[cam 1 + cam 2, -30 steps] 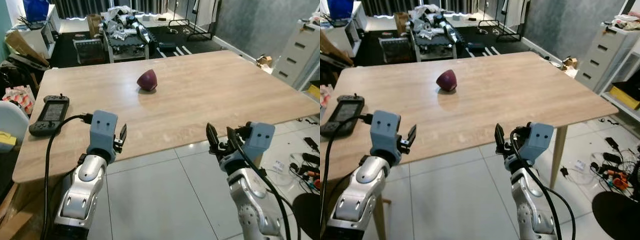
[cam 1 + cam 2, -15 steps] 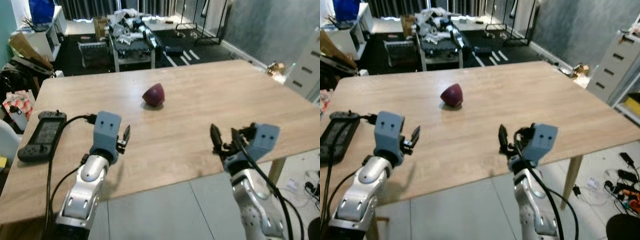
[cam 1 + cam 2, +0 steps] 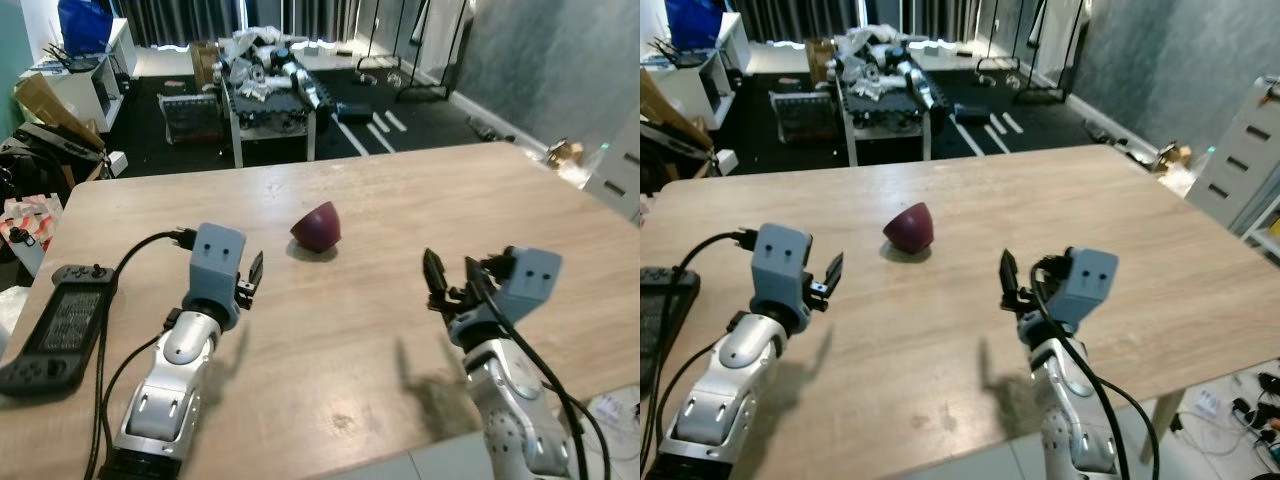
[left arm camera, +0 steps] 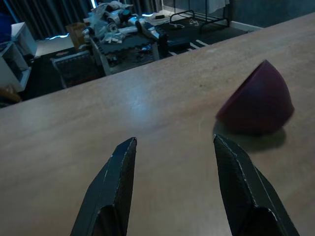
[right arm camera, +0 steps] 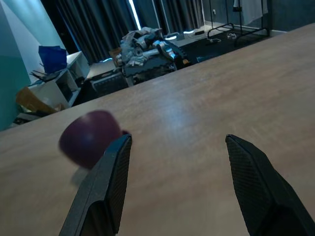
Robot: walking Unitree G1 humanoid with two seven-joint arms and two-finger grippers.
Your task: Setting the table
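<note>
Both claws now over table (image 3: 420,210)

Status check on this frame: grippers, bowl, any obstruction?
Left gripper open, empty, above table. Right gripper open, empty. Maroon bowl tipped over mid-table, untouched. Handheld console at robot's left, off the path.
</note>
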